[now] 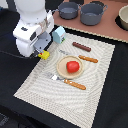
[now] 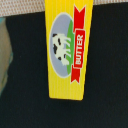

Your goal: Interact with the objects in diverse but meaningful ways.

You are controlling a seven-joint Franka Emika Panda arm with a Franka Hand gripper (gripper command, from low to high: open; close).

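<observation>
A: Black tabletop with a striped placemat (image 1: 95, 80) on it, and a brown counter at the back carrying two grey pots (image 1: 68, 9), plus part of a bowl at the exterior view's right edge.

B: Arm?

A: Franka gripper (image 1: 42, 52) hangs at the placemat's edge on the exterior view's left, with the yellow butter box (image 1: 45, 55) right under its tip. Milk carton (image 1: 59, 33) stands just beside the arm, toward the back.

B: Holding the butter?

A: Can't say for sure. Wrist view is filled by the butter box (image 2: 69, 50), label with a cow and red banner, long side running away from the camera over black table. Fingers aren't visible in either view, though, so I can't tell how wide the jaws are or whether they're closed on it.

B: Other items?

A: Red tomato (image 1: 73, 66) sits on the tan plate (image 1: 62, 70) mid-mat. Brown sausage stick (image 1: 81, 47) lies behind the plate, apart from it. Knife (image 1: 87, 59) near the plate, fork (image 1: 67, 82) in front, touching or nearly touching the rim.

B: Progress?

A: My read: open-ended task, butter interaction is the step in hand, tomato already plated. Sausage, carton and pots look untouched, so plenty left. Next needs a target spot for the butter.
</observation>
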